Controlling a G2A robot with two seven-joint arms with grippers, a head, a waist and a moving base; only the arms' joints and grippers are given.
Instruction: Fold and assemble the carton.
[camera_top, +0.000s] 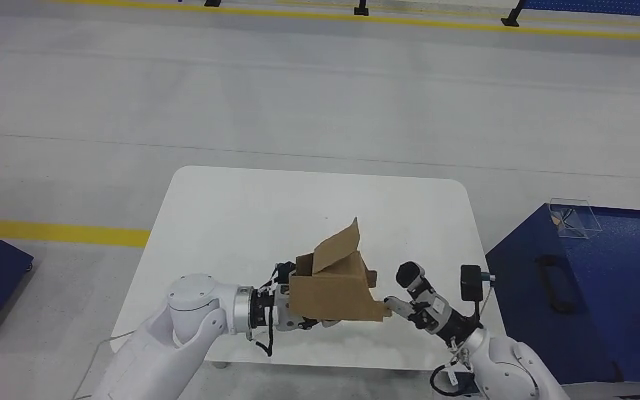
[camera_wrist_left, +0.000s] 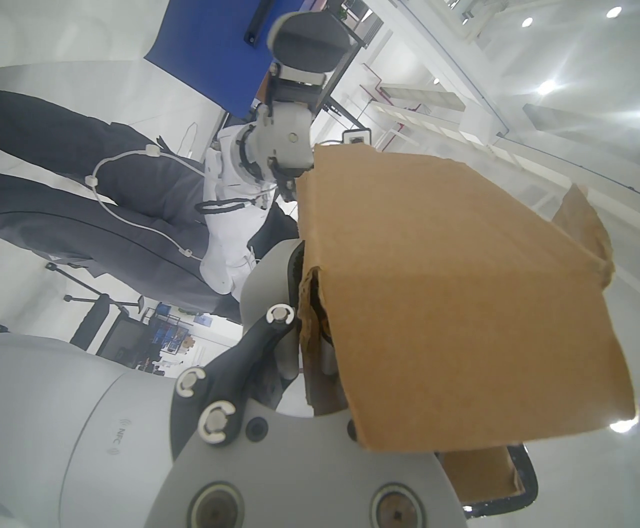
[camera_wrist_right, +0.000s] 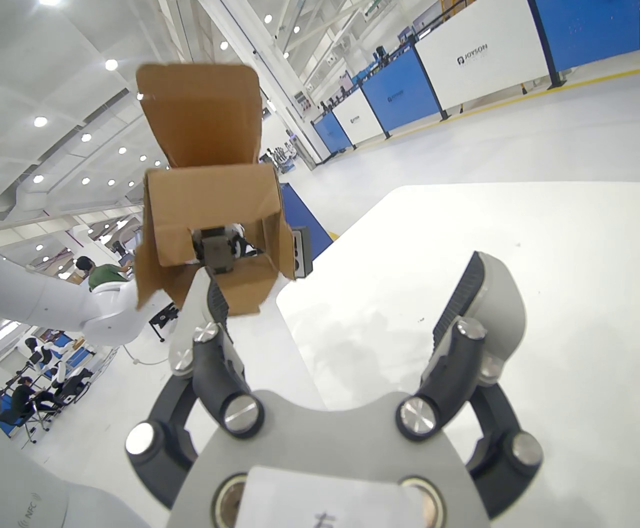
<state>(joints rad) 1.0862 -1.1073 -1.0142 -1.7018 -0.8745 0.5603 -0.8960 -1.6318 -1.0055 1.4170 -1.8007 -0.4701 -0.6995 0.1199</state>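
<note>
A brown carton (camera_top: 335, 290) hangs above the table's front edge, lying on its side with one long flap (camera_top: 340, 245) standing up. My left gripper (camera_top: 285, 303) is shut on the carton's left end. In the left wrist view the carton (camera_wrist_left: 450, 300) lies across that gripper. My right gripper (camera_top: 393, 305) stands open just off the carton's right end. The right wrist view looks into the carton's (camera_wrist_right: 210, 200) open end, where the right gripper (camera_wrist_right: 345, 290) has one fingertip (camera_wrist_right: 212, 300) at the lower flap. The left gripper (camera_wrist_right: 216, 250) shows through a gap inside.
The white table (camera_top: 300, 200) is bare behind the carton. A blue cabinet (camera_top: 560, 290) stands right of the table with a clear holder (camera_top: 572, 215) on top. Open floor lies beyond the table's far edge.
</note>
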